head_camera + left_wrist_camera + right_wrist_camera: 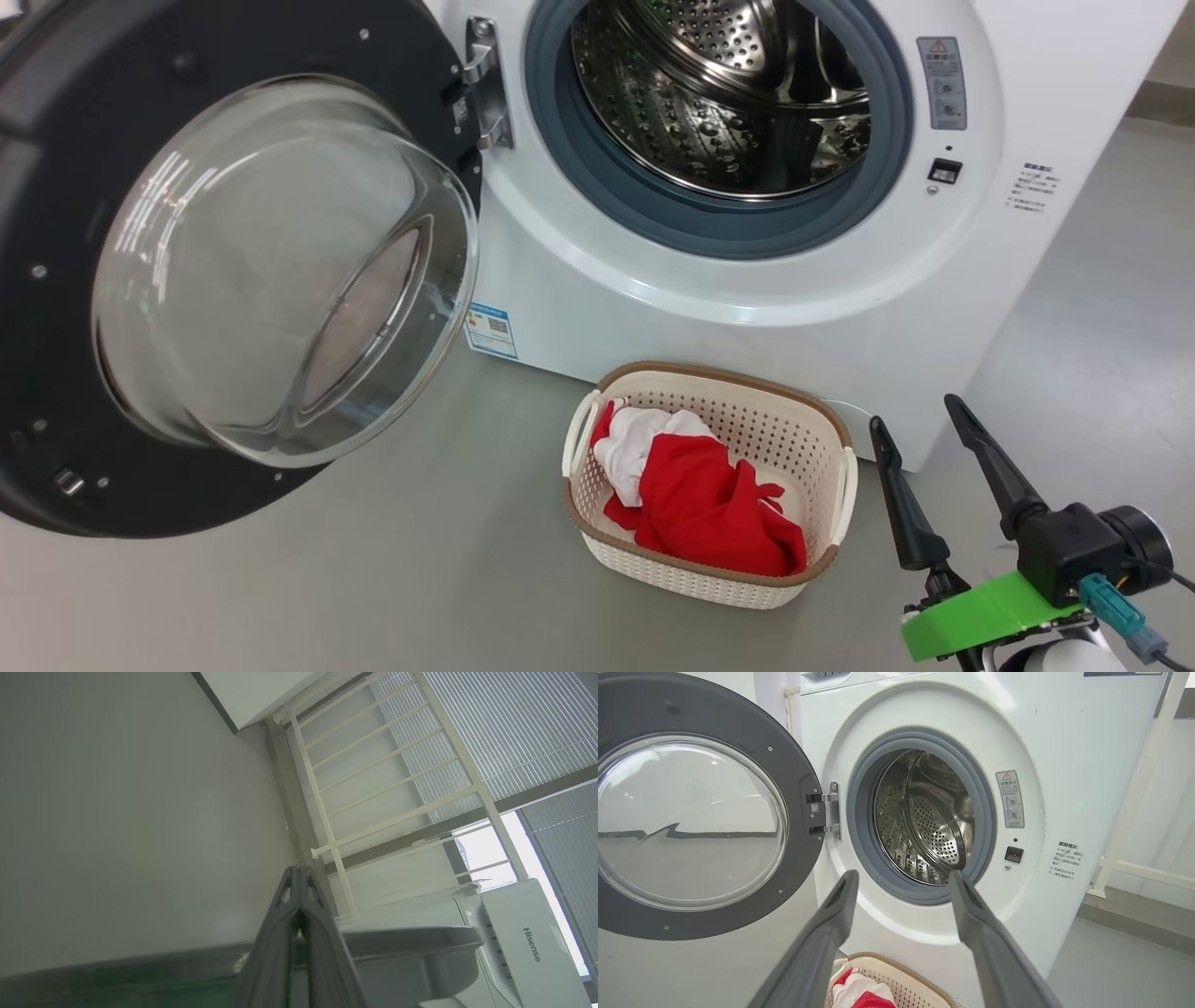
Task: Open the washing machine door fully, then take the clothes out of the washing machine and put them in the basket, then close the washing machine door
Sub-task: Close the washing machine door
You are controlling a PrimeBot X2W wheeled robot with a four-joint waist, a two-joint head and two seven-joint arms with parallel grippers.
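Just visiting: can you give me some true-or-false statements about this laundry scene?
1. The washing machine door stands open. True.
2. The clothes are inside the drum. False: they lie in the basket; the drum looks empty.
3. The basket sits on the floor before the washing machine. True.
4. The right gripper is open and holds nothing. True.
5. The left gripper is spread wide. False: it is shut.
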